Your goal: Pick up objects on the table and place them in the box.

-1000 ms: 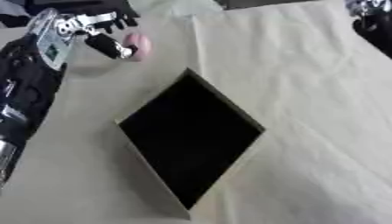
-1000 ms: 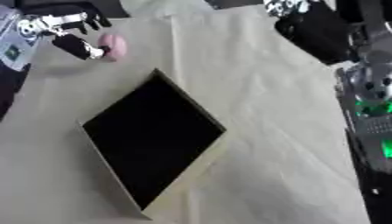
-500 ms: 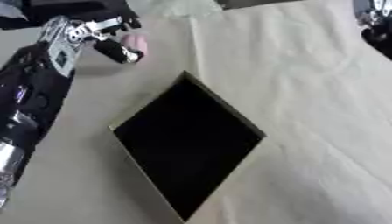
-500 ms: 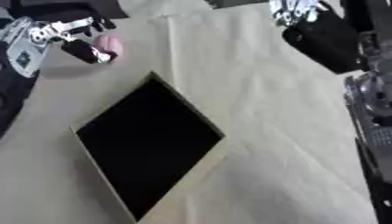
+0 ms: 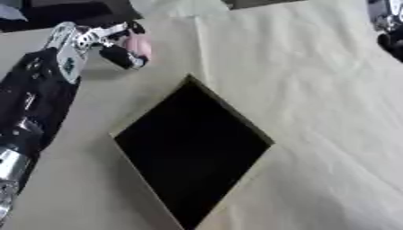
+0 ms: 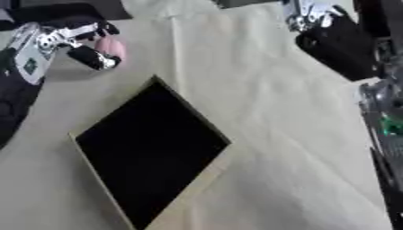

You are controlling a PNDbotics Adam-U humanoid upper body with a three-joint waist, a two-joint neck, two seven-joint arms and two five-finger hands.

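Your left hand (image 5: 102,42) has its fingers open around a small pink object (image 5: 140,45) at the far left, on the cloth-covered table (image 5: 315,112) and just beyond the far corner of the box (image 5: 126,132), so grip it and carry it toward you until it is over the dark opening before you let the fingers go. Aim for the middle of the opening, since the object looks rounded and might roll off the rim. Your right hand (image 6: 311,15) sits at the far right edge, well apart, and I cannot tell whether it is open or closed
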